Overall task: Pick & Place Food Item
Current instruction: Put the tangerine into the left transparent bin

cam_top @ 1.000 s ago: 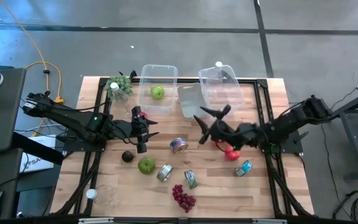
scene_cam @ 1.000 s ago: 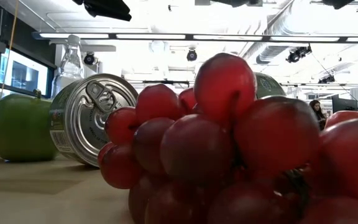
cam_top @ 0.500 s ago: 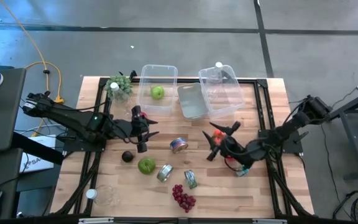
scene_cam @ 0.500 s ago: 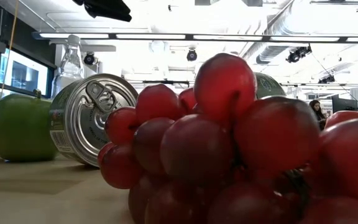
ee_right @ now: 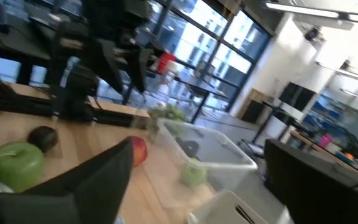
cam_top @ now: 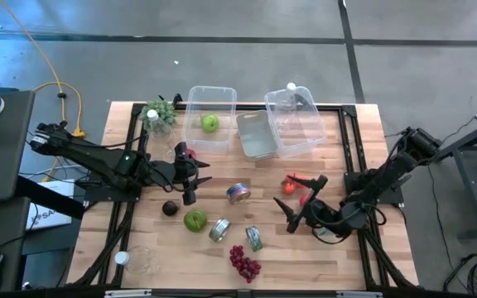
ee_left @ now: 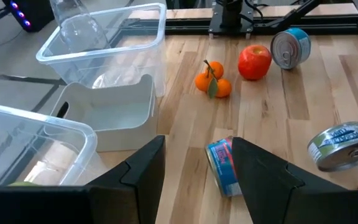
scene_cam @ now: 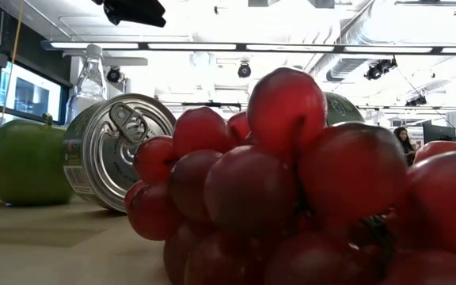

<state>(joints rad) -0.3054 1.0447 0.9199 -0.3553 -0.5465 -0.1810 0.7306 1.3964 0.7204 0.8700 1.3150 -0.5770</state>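
In the high view my right gripper [cam_top: 303, 203] is open near the table's right side, its fingers standing on either side of the red apple [cam_top: 305, 197], with the small oranges [cam_top: 289, 187] just beyond. Whether it touches the apple I cannot tell. My left gripper [cam_top: 193, 178] waits open left of centre. The left wrist view shows the oranges [ee_left: 213, 84], the red apple [ee_left: 254, 62] and a blue-labelled can [ee_left: 222, 167] lying on its side. A green apple [cam_top: 195, 219], a dark avocado [cam_top: 170, 208] and red grapes [cam_top: 243, 263] rest on the table.
Two clear bins [cam_top: 212, 116] [cam_top: 295, 120] stand at the far edge; the left one holds a green apple [cam_top: 209, 122]. A grey open bin stands between them. Cans [cam_top: 238, 192] [cam_top: 219, 229] [cam_top: 254, 238] lie mid-table. A leafy green plant sits far left.
My right gripper has moved from beside the grey bin toward the table's near edge and somewhat to the right, ending over the red apple, and has stayed open. The fruit and cans have kept their places.
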